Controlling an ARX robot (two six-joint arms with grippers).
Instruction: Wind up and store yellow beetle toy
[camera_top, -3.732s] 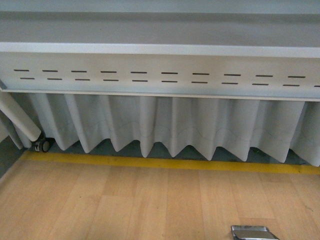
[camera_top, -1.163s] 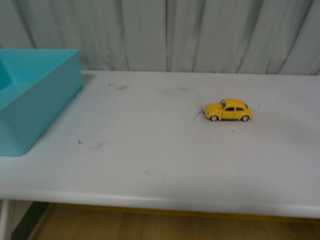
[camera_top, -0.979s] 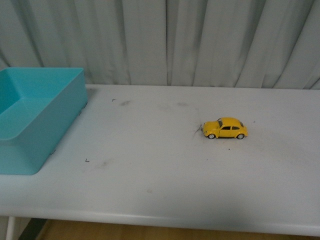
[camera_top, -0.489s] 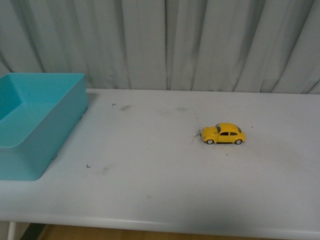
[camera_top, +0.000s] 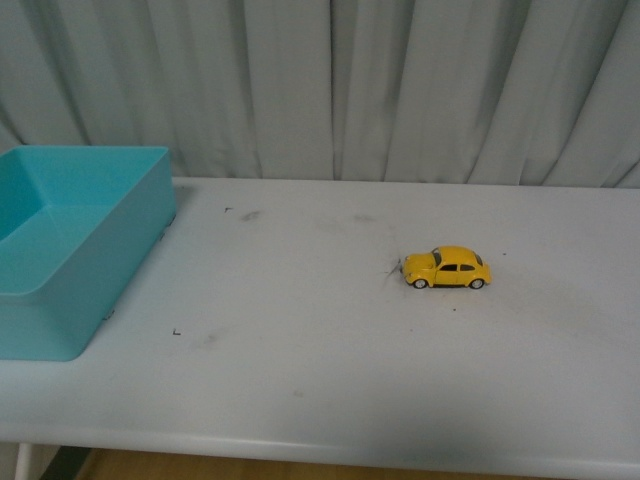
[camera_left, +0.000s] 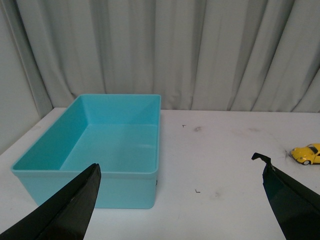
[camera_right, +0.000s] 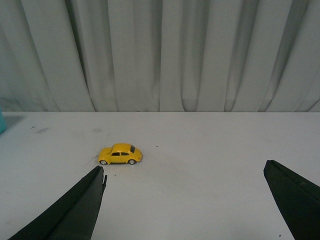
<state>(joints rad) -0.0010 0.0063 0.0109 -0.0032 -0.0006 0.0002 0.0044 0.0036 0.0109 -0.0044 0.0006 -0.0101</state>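
The white table (camera_top: 300, 350) is filling the lower frame. The teal bin (camera_top: 120, 250) is sitting at its left edge. The yellow beetle toy (camera_top: 446, 268) is standing right of centre, well apart from the bin, with open surface around it. The left tool (camera_left: 176, 162) and right tool (camera_right: 185, 166) are gaping wide apart.

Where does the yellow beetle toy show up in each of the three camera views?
Front view: yellow beetle toy on the white table, right of centre.
Left wrist view: the toy cut by the frame edge, across the table from the teal bin.
Right wrist view: the toy on the table, just beyond one gripper finger.
Shared landmark: the grey curtain behind the table.
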